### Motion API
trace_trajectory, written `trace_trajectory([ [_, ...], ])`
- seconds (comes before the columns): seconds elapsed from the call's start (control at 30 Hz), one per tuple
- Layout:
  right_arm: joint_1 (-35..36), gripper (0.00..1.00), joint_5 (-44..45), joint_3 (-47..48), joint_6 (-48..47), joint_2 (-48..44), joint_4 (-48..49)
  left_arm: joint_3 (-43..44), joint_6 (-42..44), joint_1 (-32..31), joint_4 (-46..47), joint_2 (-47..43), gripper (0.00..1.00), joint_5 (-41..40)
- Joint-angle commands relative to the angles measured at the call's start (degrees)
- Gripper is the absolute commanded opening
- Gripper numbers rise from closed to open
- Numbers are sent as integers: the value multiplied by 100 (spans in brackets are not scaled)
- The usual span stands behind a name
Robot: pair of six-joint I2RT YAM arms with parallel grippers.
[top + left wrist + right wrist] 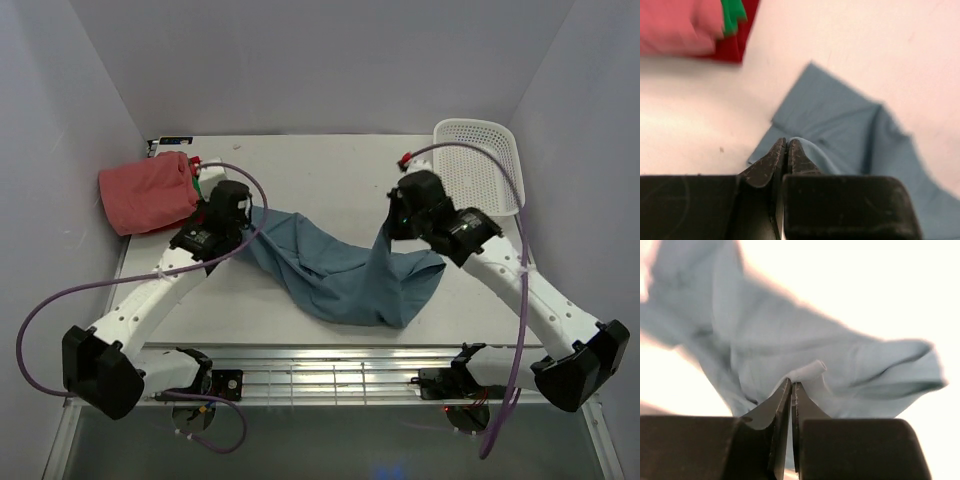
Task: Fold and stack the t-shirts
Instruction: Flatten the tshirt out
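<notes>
From the overhead camera I see the teal-blue t-shirt [340, 275] slung across the middle of the table [320, 165]. It sags in a wide curve between my two arms, each end raised at a wrist and the bulk bunched toward the near edge. That view hides the tips under the wrist housings, so I read the grip from the wrist cameras. On the left wrist camera the left fingers [767, 165] are pressed together with a thin ridge of blue fabric pinched at their tips, and a flat corner of the shirt lies on the table just beyond. The same camera shows clearly what the overhead one barely resolves: the folded stack at the far left, a salmon-pink shirt [675, 25] with a green shirt [731, 15] and a red shirt [732, 47] peeking out at its edge. On the right wrist camera the right fingers [772, 407] are closed on a small rolled fold of the same teal-blue t-shirt, the rest spreading beyond in soft, glare-washed creases. Only the overhead view takes in the white mesh basket [478, 165], at the far right corner beyond the right wrist.
</notes>
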Motion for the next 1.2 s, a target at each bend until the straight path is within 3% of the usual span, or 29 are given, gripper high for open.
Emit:
trace_trajectory([
  [0.0, -1019, 8, 487, 1207, -910, 63, -288, 1221, 665, 405, -98, -500, 3, -359],
  [0.13, -2153, 8, -67, 2858, -1412, 834, -542, 2310, 1202, 835, 60, -351, 4, -306],
  [0.27, -2542, 8, -173, 5402, -1588, 1636, -1060, 3482, 1414, 1082, 156, -184, 5, -596],
  [0.4, -2894, 8, -331, 6717, -1650, 1910, -1202, 4256, 1897, 1126, 674, -359, 8, -720],
  [0.47, -2938, 8, -227, 6712, -1773, 1700, -922, 4641, 2151, 1117, 728, -403, 8, -142],
  [0.67, -2938, 8, -323, 5104, -2220, -110, 835, 4951, 1934, 1126, 326, -983, 7, 1722],
  [0.77, -2938, 8, -481, 5427, -2449, -472, 960, 5530, 1565, 1126, -104, -1071, 0, 2642],
  [1.0, -2938, 8, -1096, 5982, -2213, -884, 1039, 6594, 765, 1117, -572, -993, 0, 4121],
  [1.17, -2938, 8, -1237, 6438, -1932, -876, 1294, 7420, 414, 1117, -871, -764, 0, 4527],
])
